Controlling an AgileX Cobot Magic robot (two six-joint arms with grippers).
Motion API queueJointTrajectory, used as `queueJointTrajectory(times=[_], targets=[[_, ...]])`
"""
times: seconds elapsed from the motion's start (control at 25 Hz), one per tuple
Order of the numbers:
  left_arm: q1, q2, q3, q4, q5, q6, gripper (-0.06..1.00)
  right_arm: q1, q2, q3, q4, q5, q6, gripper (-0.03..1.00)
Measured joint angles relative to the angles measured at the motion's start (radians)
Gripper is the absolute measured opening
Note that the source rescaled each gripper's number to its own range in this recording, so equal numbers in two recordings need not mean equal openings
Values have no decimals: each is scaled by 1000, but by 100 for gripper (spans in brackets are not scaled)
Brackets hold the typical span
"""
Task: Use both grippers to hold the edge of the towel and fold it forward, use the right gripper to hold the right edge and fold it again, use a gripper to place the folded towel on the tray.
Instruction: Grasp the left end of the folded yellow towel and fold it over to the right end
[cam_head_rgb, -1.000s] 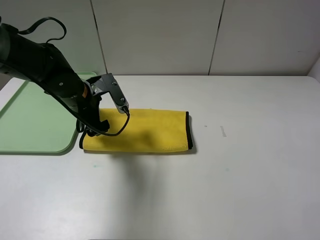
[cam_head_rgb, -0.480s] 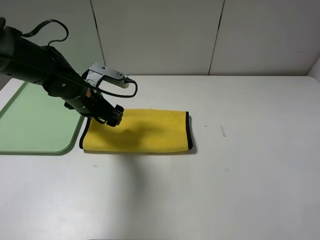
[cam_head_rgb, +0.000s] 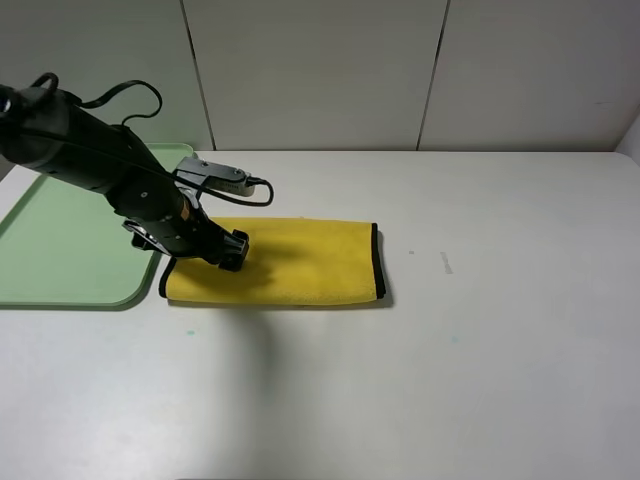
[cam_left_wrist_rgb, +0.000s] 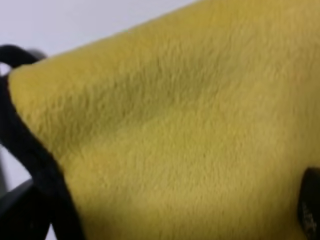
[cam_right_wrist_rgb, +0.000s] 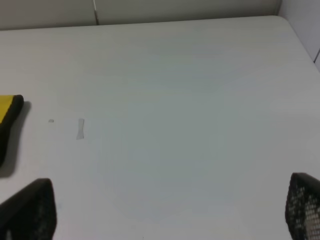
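The yellow towel (cam_head_rgb: 290, 262) lies folded into a long strip on the white table, its black edge (cam_head_rgb: 377, 262) showing at the right end. My left gripper (cam_head_rgb: 228, 252) is low over the towel's left part, close to the cloth. The left wrist view is filled by yellow plush (cam_left_wrist_rgb: 190, 130) with the black edge (cam_left_wrist_rgb: 35, 160) beside it. One dark fingertip (cam_left_wrist_rgb: 311, 205) shows at the frame's side, so the jaws look apart with nothing clamped. My right gripper (cam_right_wrist_rgb: 170, 220) is open and empty over bare table, out of the exterior high view. The pale-green tray (cam_head_rgb: 140, 295) lies left of the towel.
The right wrist view shows a corner of the towel (cam_right_wrist_rgb: 9, 107) and a small grey mark (cam_right_wrist_rgb: 80, 128) on the table. A white panelled wall (cam_head_rgb: 320, 70) stands behind the table. The left arm's black cable (cam_head_rgb: 235, 196) loops above the towel.
The left arm has turned its wrist and swung its gripper down onto the left part of the cloth. The towel has not moved.
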Motion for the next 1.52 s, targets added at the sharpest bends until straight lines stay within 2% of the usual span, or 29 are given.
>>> queueJointTrajectory(times=[0.2, 0.52, 0.72, 1.0, 1.32, 1.4, 1.52], targets=[[-7, 41, -8, -29, -95, -6, 99, 0, 0, 0, 5, 0, 0, 100], [-24, 62, -14, -22, -194, 15, 97, 0, 0, 0, 6, 0, 0, 100], [-24, 63, -14, -22, -213, 15, 90, 0, 0, 0, 6, 0, 0, 100], [-24, 51, -11, -33, -225, 13, 87, 0, 0, 0, 6, 0, -1, 100], [-24, 51, 6, -35, -233, 12, 80, 0, 0, 0, 9, 0, -1, 100], [-24, 49, 18, -33, -244, 9, 76, 0, 0, 0, 9, 0, -1, 100], [-24, 44, 28, -33, -248, -4, 60, 0, 0, 0, 9, 0, -1, 100]])
